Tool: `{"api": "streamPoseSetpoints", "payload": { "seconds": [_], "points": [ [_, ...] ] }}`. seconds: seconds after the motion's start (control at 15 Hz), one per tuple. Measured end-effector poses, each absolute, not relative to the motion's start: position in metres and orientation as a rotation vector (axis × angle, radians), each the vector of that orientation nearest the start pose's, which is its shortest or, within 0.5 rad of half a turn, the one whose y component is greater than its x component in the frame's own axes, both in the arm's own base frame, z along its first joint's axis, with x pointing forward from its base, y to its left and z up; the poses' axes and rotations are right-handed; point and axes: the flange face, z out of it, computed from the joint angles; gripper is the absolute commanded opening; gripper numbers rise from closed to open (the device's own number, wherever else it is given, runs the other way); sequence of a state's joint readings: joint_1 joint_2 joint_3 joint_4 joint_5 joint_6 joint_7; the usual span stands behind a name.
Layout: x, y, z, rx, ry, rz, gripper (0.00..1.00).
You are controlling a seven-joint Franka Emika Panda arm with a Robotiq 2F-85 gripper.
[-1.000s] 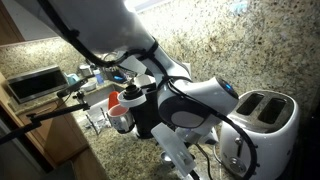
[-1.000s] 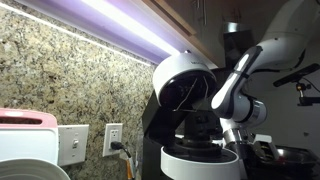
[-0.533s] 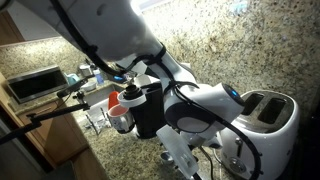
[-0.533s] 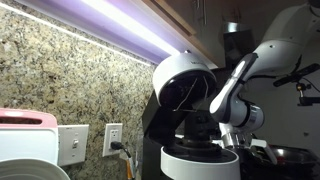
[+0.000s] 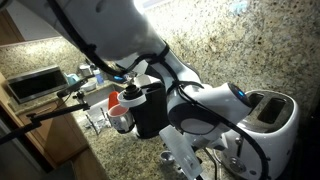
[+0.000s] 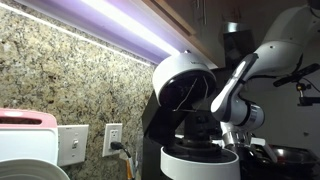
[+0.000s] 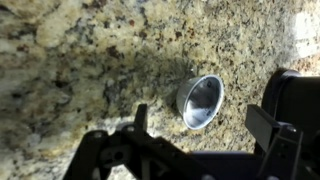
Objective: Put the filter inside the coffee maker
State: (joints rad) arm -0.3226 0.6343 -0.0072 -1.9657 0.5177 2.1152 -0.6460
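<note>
A small, round, shiny silver metal filter [image 7: 200, 102] lies on a speckled brown-and-tan granite counter [image 7: 70, 60], its open mouth turned up toward the wrist camera; it rests on the stone alone, not inside any machine; the robot's gripper [image 7: 196, 112] hangs over it with its two dark fingers [image 7: 140, 120] spread wide apart, one to each side of the filter, holding nothing and not touching it as far as the wrist view shows; a dark rounded object [image 7: 297, 95] sits at the right edge of that view, near the filter, too cropped to identify; in only one of the exterior views the filter is hidden; the coffee maker [image 6: 185, 82], a black boxy machine with a pale grey-white domed top, stands against the granite wall; in an exterior view its black body [image 5: 148, 108] stands on the counter behind the white robot arm [image 5: 205, 105], with a white two-slot toaster [image 5: 272, 112] well to one side; a bright light strip [image 6: 130, 25] glows under the cabinet.
</note>
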Motion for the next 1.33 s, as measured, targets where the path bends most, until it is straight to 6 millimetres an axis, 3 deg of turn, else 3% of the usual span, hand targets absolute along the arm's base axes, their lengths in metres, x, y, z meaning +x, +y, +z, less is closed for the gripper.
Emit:
{"api": "streamPoseSetpoints", "payload": {
  "seconds": [0.67, 0.73, 0.87, 1.33],
  "points": [
    [0.525, -0.169, 0.118, -2.568, 0.12, 0.326, 1.0],
    [0.525, -0.169, 0.118, -2.567, 0.12, 0.325, 0.75],
    [0.526, -0.166, 0.118, -2.563, 0.113, 0.325, 0.66],
    [0.529, -0.156, 0.119, -2.557, 0.094, 0.326, 0.12]
  ]
}}
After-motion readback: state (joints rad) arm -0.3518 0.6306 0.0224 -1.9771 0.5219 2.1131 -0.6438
